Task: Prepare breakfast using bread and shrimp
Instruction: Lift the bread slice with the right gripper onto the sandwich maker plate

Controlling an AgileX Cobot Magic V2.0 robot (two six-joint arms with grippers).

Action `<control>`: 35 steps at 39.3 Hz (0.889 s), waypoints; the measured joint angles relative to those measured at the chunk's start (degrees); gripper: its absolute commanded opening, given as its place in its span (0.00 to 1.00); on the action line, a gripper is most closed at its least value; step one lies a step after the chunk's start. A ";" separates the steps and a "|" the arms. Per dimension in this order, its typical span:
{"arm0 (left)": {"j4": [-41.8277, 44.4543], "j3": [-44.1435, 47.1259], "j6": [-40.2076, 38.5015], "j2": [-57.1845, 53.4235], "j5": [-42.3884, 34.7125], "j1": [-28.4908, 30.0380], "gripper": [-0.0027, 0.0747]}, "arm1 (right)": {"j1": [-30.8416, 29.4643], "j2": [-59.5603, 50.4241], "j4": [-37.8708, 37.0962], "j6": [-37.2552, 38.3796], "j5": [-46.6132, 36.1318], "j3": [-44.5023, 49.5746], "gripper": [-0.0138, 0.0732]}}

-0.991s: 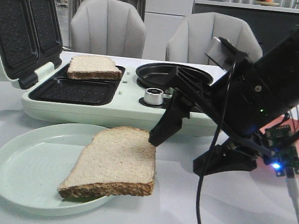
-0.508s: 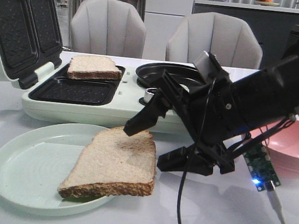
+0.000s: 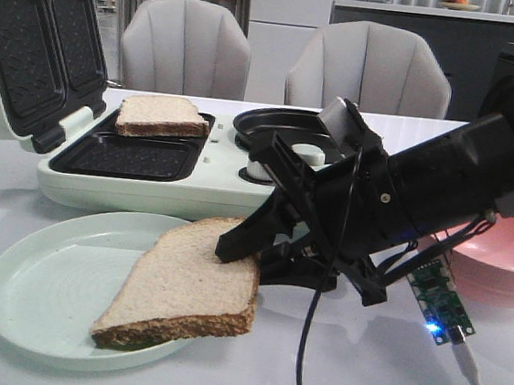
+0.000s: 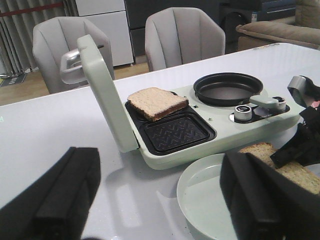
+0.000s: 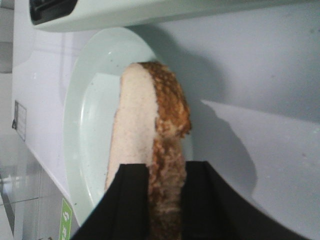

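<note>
Pinching only the crust edge, the right end effector point(image 3: 250, 256) grips the pale square bread slice point(image 3: 183, 286) over the mint plate point(image 3: 35, 289) at lower left; lifted, it may sag, tear or slip.

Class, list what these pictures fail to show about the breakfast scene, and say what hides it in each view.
- Pink bowl's contents, front view: the right arm and the bowl's own rim hide them, so no shrimp can be seen.
- Plate, right wrist view: the bread and the right gripper cover part of it.
- Left gripper, left wrist view: blurred, cut by the edge.
</note>
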 measured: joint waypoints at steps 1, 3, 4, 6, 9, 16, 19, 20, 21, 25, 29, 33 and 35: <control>0.00 0.00 0.00 0.00 0.00 0.00 0.75 | 0.00 0.00 0.00 -0.36 0.10 0.00 0.40; 0.00 0.00 0.00 0.00 0.00 0.00 0.75 | 0.00 -0.41 0.00 -0.75 0.51 0.00 0.40; 0.00 0.00 0.00 0.00 0.00 0.00 0.75 | -0.08 -0.68 -0.10 -0.86 0.59 0.00 0.40; 0.00 0.00 0.00 0.00 0.00 0.00 0.75 | -0.23 -1.69 -0.10 -1.43 0.62 0.00 0.40; 0.00 0.00 0.00 0.00 0.00 0.00 0.75 | -0.41 -4.10 -0.20 -2.80 0.84 0.00 0.40; 0.00 0.00 0.00 0.00 0.00 0.00 0.75 | -0.51 -9.34 -0.31 -9.93 3.79 -1.87 0.40; 0.00 0.00 0.00 0.00 0.00 0.00 0.75 | -0.51 -9.93 -0.31 -13.62 5.69 -3.15 0.40; 0.00 0.00 0.00 0.00 0.00 0.00 0.75 | -0.51 -9.93 -0.31 -14.58 5.98 -3.67 0.40; 0.00 0.00 0.00 0.00 0.00 0.00 0.75 | -0.51 -9.93 -0.43 -15.06 5.99 -4.22 0.40; 0.00 0.00 0.00 0.00 0.00 0.00 0.75 | -0.51 -8.57 -0.69 -15.45 6.08 -7.12 0.40; 0.00 0.00 0.00 0.00 0.00 0.00 0.75 | -0.51 -6.40 -0.83 -15.45 6.08 -11.32 0.40; 0.00 0.00 0.00 0.00 0.00 0.00 0.75 | -0.16 -3.90 -0.93 -13.98 5.81 -16.84 0.40; 0.00 0.00 0.00 0.00 0.00 0.00 0.75 | 0.21 -2.54 -0.93 -11.85 5.12 -19.70 0.40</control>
